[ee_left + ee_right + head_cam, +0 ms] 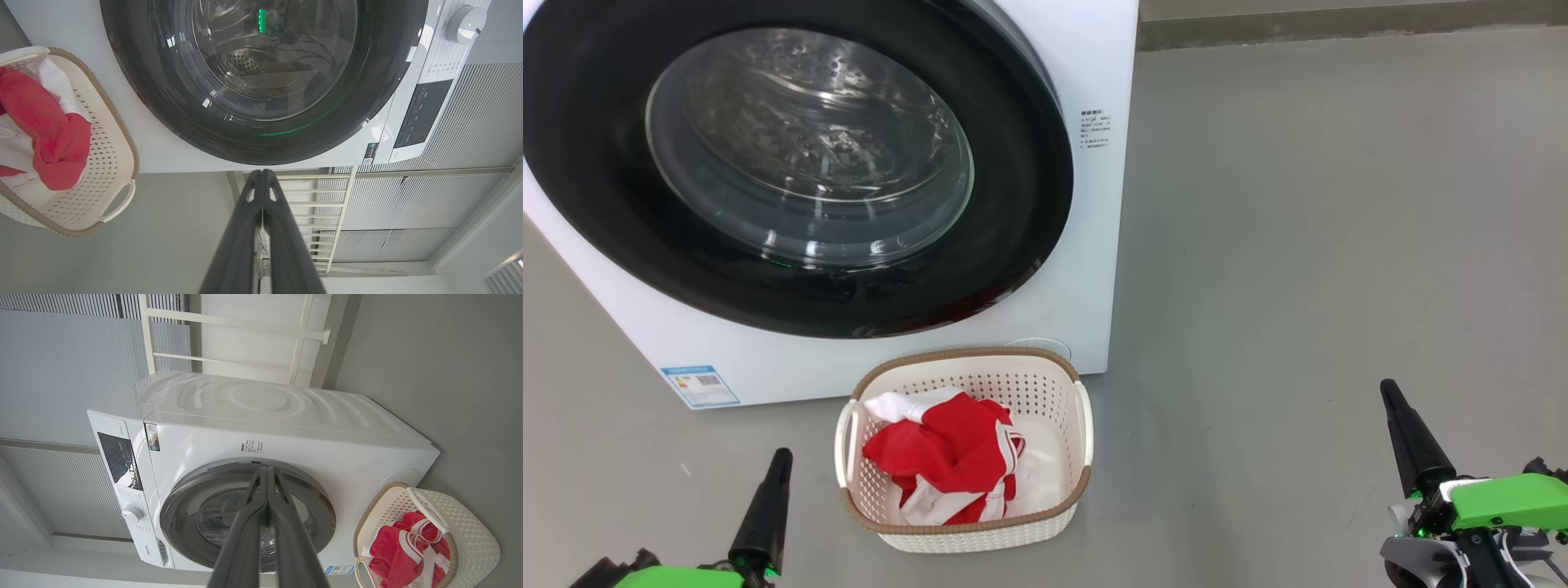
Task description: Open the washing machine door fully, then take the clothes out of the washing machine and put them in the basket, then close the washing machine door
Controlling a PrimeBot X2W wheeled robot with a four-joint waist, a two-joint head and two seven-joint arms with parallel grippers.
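Observation:
The white washing machine (pixel 1094 65) (pixel 196 157) (pixel 286 428) stands at the upper left of the head view, and its round black-rimmed door (pixel 1029 212) (pixel 163 102) (pixel 184 498) lies flat against the front, closed. On the floor in front sits the cream basket (pixel 968 535) (pixel 110 175) (pixel 470 535), holding the red and white clothes (pixel 947 457) (pixel 45 134) (pixel 392 551). My left gripper (pixel 781 457) (pixel 261 173) is shut and empty, low and left of the basket. Over at the lower right, my right gripper (pixel 1388 390) (pixel 267 470) is shut and empty too.
Grey floor (pixel 1339 245) spreads out to the right of the machine. A control panel and dial (pixel 466 24) sit on the machine's front. A ribbed wall (pixel 470 122) and a white rail frame (pixel 229 326) stand behind it.

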